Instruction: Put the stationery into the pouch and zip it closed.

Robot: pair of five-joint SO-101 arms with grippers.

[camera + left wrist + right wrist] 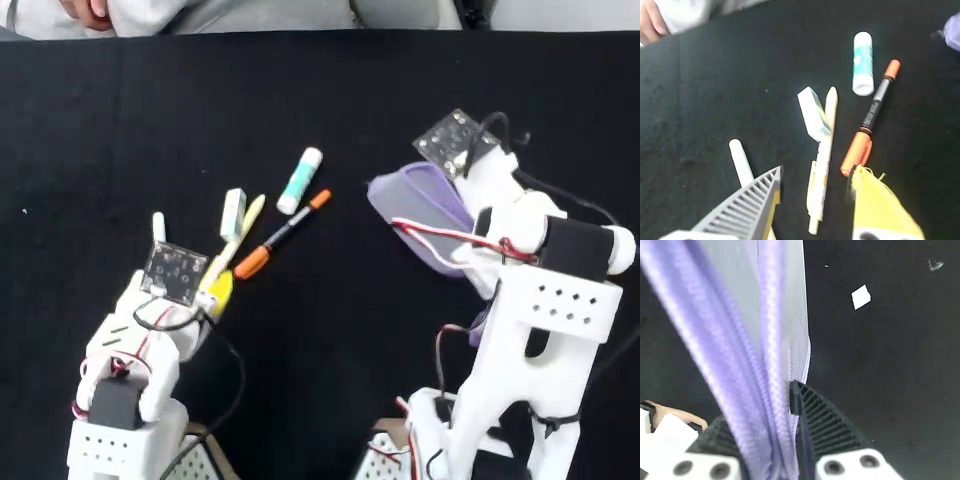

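Fabric of the pouch [757, 335] sits clamped in the right pincer [785, 410], while the left pincer [816, 174] hangs spread wide over the cream pen [829, 117] on the counter [715, 100].

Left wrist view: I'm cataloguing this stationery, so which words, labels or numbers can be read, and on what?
None can be read.
On the orange marker: pale print along the dark barrel, too blurred to read.
On the glue stick: a teal label, nothing legible.
On the eraser and the cream pen: no print to make out.
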